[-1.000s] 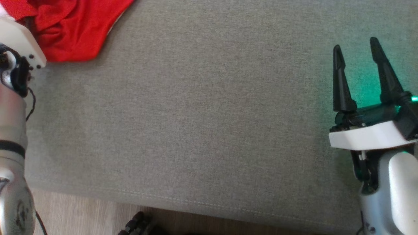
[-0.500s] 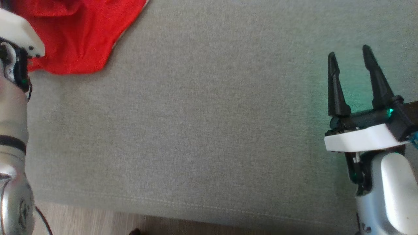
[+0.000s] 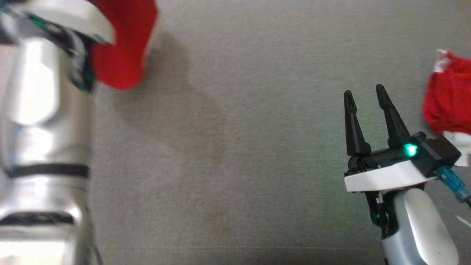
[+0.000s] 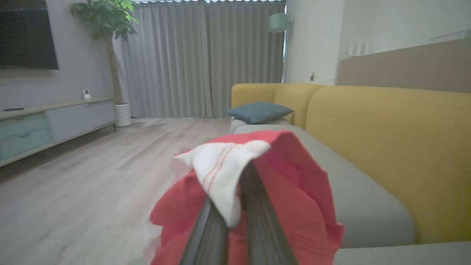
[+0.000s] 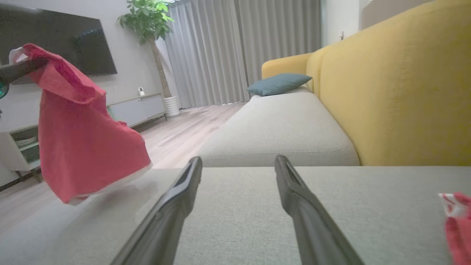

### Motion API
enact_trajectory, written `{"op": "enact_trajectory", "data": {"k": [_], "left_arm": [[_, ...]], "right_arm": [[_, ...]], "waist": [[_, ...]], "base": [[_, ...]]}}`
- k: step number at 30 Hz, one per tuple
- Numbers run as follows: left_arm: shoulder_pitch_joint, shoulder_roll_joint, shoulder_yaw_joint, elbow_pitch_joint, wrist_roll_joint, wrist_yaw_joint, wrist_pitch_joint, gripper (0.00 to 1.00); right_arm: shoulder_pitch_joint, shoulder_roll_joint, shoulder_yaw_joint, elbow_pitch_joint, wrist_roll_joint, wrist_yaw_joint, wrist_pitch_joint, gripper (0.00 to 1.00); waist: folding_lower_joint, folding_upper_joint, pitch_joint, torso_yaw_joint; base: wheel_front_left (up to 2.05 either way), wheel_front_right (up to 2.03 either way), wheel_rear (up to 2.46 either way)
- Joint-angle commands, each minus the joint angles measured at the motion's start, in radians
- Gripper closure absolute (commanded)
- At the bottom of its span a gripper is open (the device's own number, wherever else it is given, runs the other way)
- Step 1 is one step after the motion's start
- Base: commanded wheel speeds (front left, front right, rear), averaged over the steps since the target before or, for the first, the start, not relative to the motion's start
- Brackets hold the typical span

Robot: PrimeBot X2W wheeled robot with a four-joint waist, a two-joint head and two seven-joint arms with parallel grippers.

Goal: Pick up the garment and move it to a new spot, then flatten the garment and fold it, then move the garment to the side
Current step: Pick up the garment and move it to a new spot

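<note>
The red garment (image 3: 125,55) is clamped in the left end effector (image 4: 235,202), upper left of the head view; the right end effector (image 3: 363,91) is spread wide, empty, lower right.

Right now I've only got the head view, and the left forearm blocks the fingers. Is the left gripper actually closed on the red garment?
Observer: Yes. In the left wrist view the left gripper is shut on the red garment, pinching a fold of its white trim.
Operator: Is it off the seat?
Observer: Looks so. In the right wrist view it hangs in the air from the left fingers, with the lowest hem just above the grey seat cushion. I can't fully rule out contact.
Operator: Anything behind the seat?
Observer: A yellow backrest runs along it, and a teal pillow lies on the farther seat cushion.
</note>
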Motion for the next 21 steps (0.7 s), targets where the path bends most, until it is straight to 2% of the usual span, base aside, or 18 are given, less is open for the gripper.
{"op": "enact_trajectory", "data": {"k": [1, 4, 8, 13, 16, 18, 19, 20, 21], "left_arm": [[0.013, 0.006, -0.001, -0.068, -0.009, 0.012, -0.004, 1.0], [0.082, -0.043, -0.02, -0.161, -0.047, 0.028, -0.004, 1.0], [0.194, -0.062, -0.112, -0.271, -0.101, 0.072, -0.005, 1.0], [0.292, -0.063, -0.327, -0.384, -0.225, 0.21, -0.005, 1.0], [0.323, -0.063, -0.437, -0.398, -0.265, 0.286, -0.005, 1.0], [0.338, -0.063, -0.501, -0.384, -0.291, 0.321, -0.005, 1.0], [0.344, -0.063, -0.532, -0.37, -0.301, 0.334, -0.005, 0.7], [0.348, -0.063, -0.562, -0.352, -0.313, 0.344, -0.005, 0.23], [0.348, -0.063, -0.591, -0.336, -0.319, 0.35, -0.005, 0.0]], "right_arm": [[-0.005, 0.004, 0.021, -0.025, 0.007, 0.003, -0.013, 0.0], [-0.008, 0.004, 0.011, -0.018, 0.008, 0.003, -0.02, 0.0], [-0.007, 0.004, -0.012, -0.009, 0.027, 0.003, -0.03, 0.0], [-0.004, 0.004, 0.013, -0.009, 0.04, 0.003, -0.037, 0.0], [-0.003, 0.004, 0.037, -0.009, 0.05, 0.003, -0.041, 0.0], [-0.004, 0.004, 0.06, -0.005, 0.058, 0.003, -0.044, 0.0], [-0.004, 0.004, 0.071, -0.003, 0.061, 0.003, -0.046, 0.0], [-0.006, 0.004, 0.079, -0.002, 0.063, 0.003, -0.048, 0.0], [-0.007, 0.004, 0.084, -0.001, 0.065, 0.003, -0.05, 0.0]], "waist": [[0.0, -0.0001, -0.045, -0.051], [0.0, -0.0001, -0.059, -0.083], [0.0, -0.0001, -0.071, -0.114], [0.0, -0.0001, -0.059, -0.157], [0.0, -0.0001, -0.047, -0.18], [0.0, -0.0001, -0.039, -0.194], [0.0, -0.0001, -0.035, -0.2], [0.0, -0.0001, -0.03, -0.205], [0.0, -0.0001, -0.026, -0.208]], "base": [[0.0, 0.0, 0.0], [0.0, 0.0, 0.0], [0.0, 0.0, 0.0], [0.0, 0.0, 0.0], [0.0, 0.0, 0.0], [0.0, 0.0, 0.0], [0.0, 0.0, 0.0], [0.0, 0.0, 0.0], [0.0, 0.0, 0.0]]}}
